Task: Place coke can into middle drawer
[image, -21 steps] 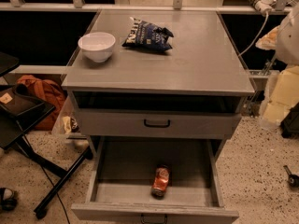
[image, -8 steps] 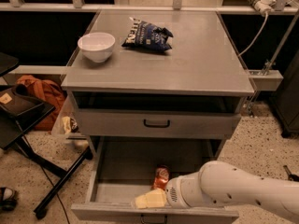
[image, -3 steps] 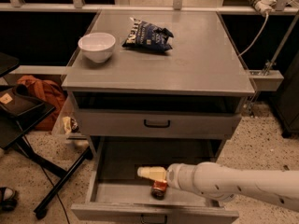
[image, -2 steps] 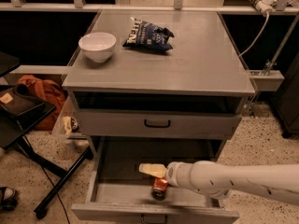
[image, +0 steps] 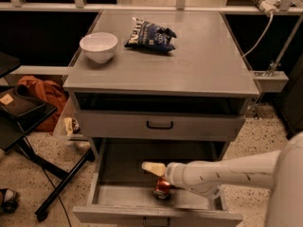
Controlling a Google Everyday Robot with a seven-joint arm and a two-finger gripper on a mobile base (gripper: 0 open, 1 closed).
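The coke can [image: 162, 188], red with a silver end, rests on the floor of the open lower drawer [image: 118, 193] of the grey cabinet. My gripper [image: 158, 176] reaches in from the right on a white arm [image: 222, 174]. It sits right over the can and touches or nearly touches its top. A cream-coloured tip of the gripper points left above the can. The drawer above, with a black handle [image: 159, 125], is closed.
A white bowl [image: 98, 46] and a dark blue chip bag [image: 150, 34] lie on the cabinet top. A black stand [image: 28, 141] and an orange bag [image: 40, 96] are on the floor at the left. A cable and a shelf [image: 270, 74] are at the right.
My gripper has moved far down and into the drawer above the can. The can has stayed in place.
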